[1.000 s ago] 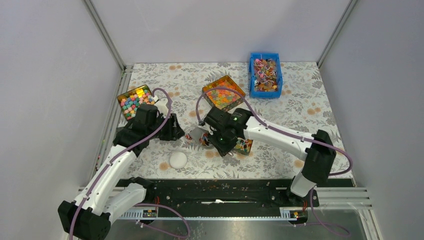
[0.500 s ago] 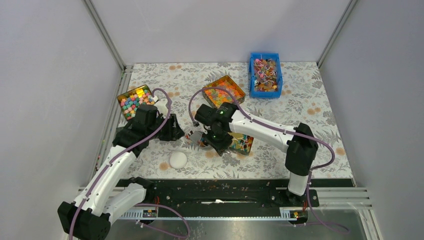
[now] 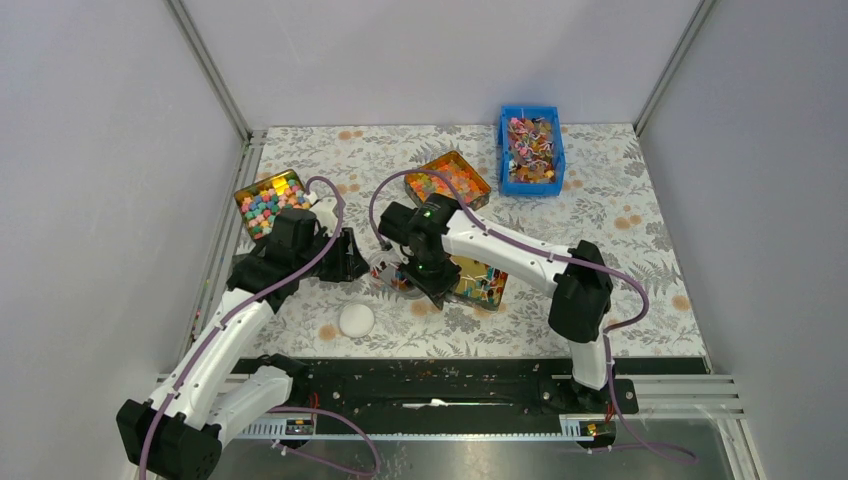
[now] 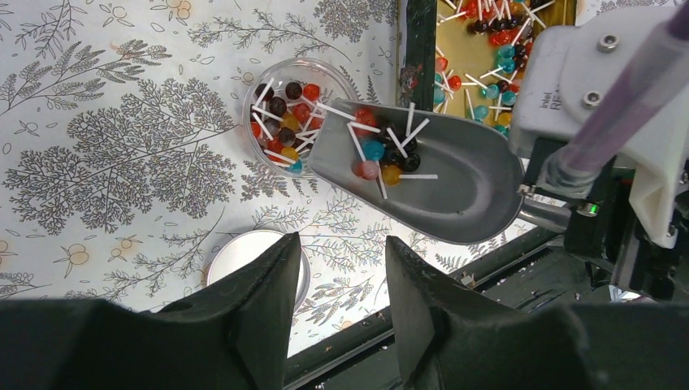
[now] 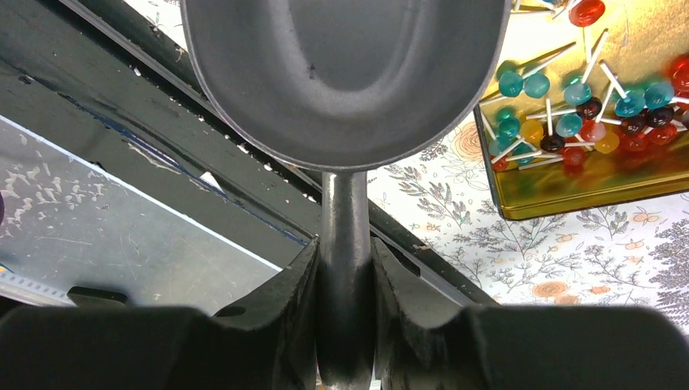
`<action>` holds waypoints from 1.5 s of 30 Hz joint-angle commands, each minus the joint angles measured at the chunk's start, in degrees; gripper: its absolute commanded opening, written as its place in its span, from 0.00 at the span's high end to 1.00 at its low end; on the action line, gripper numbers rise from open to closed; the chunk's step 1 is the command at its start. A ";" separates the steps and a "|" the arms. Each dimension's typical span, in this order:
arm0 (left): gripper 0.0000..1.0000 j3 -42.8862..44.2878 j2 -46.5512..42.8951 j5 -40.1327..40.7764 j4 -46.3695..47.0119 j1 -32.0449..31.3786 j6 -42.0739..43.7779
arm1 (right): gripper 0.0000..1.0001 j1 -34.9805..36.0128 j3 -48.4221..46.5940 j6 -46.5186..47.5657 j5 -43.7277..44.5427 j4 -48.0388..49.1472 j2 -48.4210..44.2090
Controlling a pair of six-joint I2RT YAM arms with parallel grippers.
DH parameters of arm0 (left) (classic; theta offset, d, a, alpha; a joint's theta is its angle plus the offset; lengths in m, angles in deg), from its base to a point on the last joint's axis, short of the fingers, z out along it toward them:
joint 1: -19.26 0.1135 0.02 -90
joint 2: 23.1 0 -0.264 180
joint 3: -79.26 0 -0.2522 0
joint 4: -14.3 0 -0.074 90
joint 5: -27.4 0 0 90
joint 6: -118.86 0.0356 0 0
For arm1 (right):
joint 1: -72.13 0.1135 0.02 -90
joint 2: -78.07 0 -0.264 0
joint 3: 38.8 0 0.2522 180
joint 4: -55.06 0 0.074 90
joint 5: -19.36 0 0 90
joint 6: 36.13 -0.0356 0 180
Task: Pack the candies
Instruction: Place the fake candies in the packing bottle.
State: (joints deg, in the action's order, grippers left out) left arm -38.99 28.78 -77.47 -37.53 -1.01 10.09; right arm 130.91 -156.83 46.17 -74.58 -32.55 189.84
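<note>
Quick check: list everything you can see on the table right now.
jar: one, clear, centre
scoop: one, grey metal, lip over jar's edge
near tin: one, gold, right of jar
candies: many, red, blue, orange, dark; in scoop, jar, near tin
cube-sweet tin: one, gold, far left
chunky-sweet tin: one, gold, back centre
bin: one, blue, back right
lid: one, white, near left
left gripper: one, black, open, near jar
right gripper: one, black, shut on scoop handle
</note>
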 commanded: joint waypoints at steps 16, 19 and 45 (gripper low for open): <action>0.56 -0.35 -0.63 -1.67 1.50 0.33 0.75 | 1.00 0.37 -15.45 -0.88 -1.59 -15.02 7.29; 0.56 -0.56 -0.72 -1.73 1.59 0.32 0.66 | 1.00 0.37 -18.15 -1.19 -1.26 -17.13 9.13; 0.56 -0.53 -0.37 -1.78 2.04 0.37 1.10 | 1.00 0.37 -20.92 -1.99 -1.87 -21.81 11.22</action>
State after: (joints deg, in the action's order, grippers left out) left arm -39.78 28.73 -78.28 -37.53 -1.01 10.44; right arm 130.91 -178.03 44.44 -74.86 -45.33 202.95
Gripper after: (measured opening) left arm 0.439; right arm 0.305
